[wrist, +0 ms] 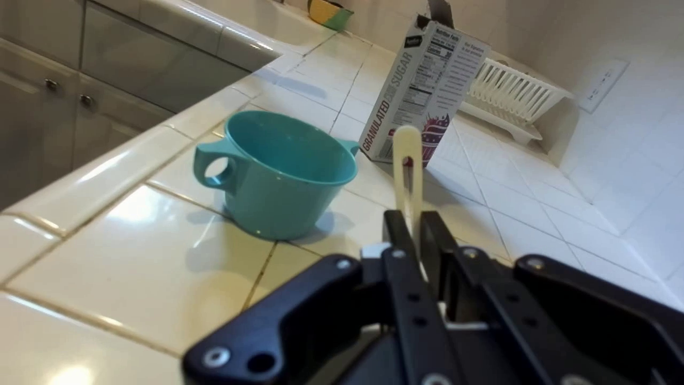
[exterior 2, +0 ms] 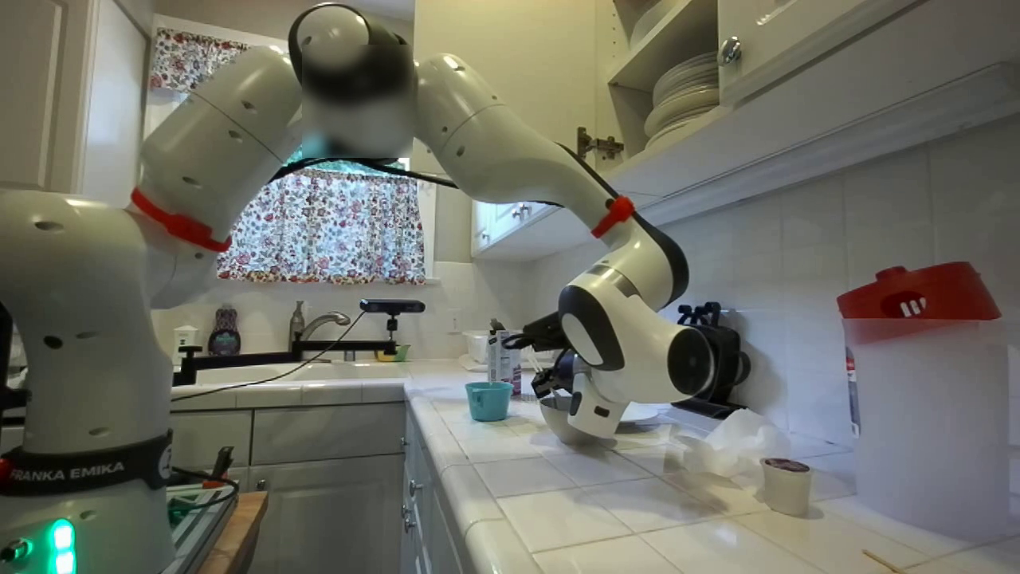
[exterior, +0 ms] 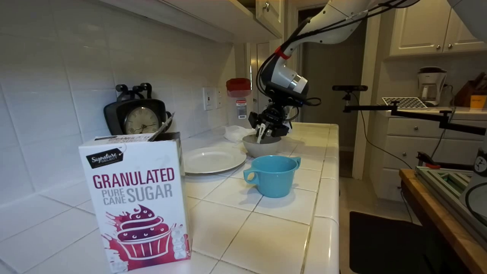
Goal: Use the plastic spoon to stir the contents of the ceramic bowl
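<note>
Plastic spoon (wrist: 417,187) tilted, slotted end up, pinched in hand (wrist: 414,220), ceramic bowl (exterior: 261,149) below

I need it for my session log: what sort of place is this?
Most likely a home kitchen, judging by the stack of plates, the coffee maker and the floral curtain; a staff kitchen can't be ruled out.
</note>
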Robot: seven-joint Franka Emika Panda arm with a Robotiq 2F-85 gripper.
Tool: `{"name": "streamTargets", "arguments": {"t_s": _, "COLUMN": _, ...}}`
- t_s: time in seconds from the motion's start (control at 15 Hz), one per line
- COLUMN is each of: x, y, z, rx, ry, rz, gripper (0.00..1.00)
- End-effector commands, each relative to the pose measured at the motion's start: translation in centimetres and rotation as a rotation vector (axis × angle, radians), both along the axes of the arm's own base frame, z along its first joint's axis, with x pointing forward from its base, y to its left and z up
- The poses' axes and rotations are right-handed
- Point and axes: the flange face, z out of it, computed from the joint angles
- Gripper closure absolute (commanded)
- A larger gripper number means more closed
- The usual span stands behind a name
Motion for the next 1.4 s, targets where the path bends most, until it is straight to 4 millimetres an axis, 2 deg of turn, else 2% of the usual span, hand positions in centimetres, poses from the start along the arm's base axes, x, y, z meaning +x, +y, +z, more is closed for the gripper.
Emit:
{"name": "streamTargets", "arguments": {"t_s": 0.0, "x": 0.4, "y": 0.3, "z": -0.7, "rx": -0.008, "ry": 0.027, "rz": -0.003, "gripper": 0.97}}
{"name": "streamTargets", "arguments": {"t_s": 0.4, "x": -0.9, "y": 0.4, "z": -0.4, "rx": 0.007, "ry": 0.033, "rz": 0.004, "gripper": 0.97}}
{"name": "streamTargets", "arguments": {"t_s": 0.73, "x": -2.1, "y": -0.8, "z": -0.6, "rx": 0.022, "ry": 0.050, "rz": -0.013, "gripper": 0.97}}
{"name": "streamTargets", "arguments": {"t_s": 1.33, "x": -1.1, "y": -4.1, "z": 0.1, "rx": -0.027, "ry": 0.033, "rz": -0.049, "gripper": 0.97}}
